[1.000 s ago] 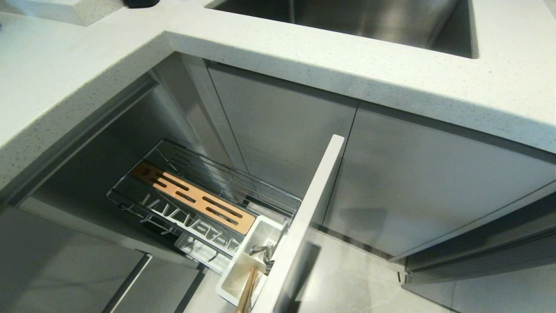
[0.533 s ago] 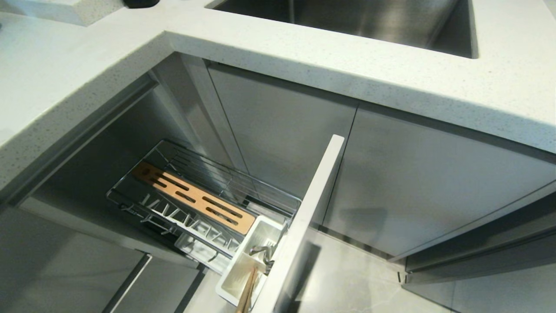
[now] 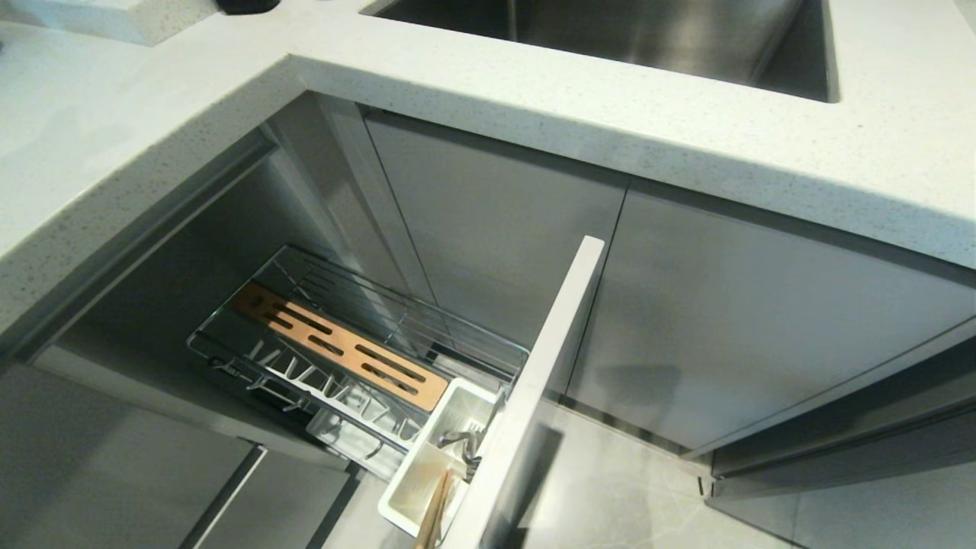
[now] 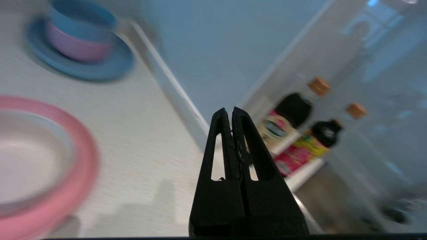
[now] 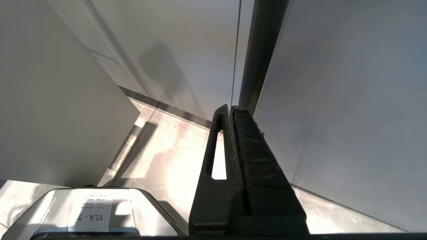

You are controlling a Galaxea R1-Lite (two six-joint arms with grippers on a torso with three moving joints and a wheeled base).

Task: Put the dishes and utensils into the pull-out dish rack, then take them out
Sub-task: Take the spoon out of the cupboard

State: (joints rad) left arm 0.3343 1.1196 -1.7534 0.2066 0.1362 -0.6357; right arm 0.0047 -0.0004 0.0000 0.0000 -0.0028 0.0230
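Observation:
The pull-out dish rack (image 3: 427, 316) stands drawn out under the counter, with its wooden strip (image 3: 343, 351) and white prongs (image 3: 305, 381) bare. Light wooden chopsticks (image 3: 435, 511) and a silver spoon (image 3: 457, 441) stand in its white caddy (image 3: 404, 496). Neither gripper shows in the head view. In the left wrist view my left gripper (image 4: 232, 111) is shut and empty above a white countertop, beside the pink plate (image 4: 83, 160). The plate's middle is pale, and I cannot tell whether the white bowl sits in it. My right gripper (image 5: 231, 108) is shut and parked by the cabinet doors.
A blue plate (image 4: 110, 66) bearing stacked blue and pink bowls (image 4: 78, 36) sits further along the countertop. Two dark sauce bottles (image 4: 290, 120) stand on a ledge past the counter's edge. The rack's pale front panel (image 3: 534, 396) juts out beside the cabinet doors. A steel sink (image 3: 610, 38) lies above.

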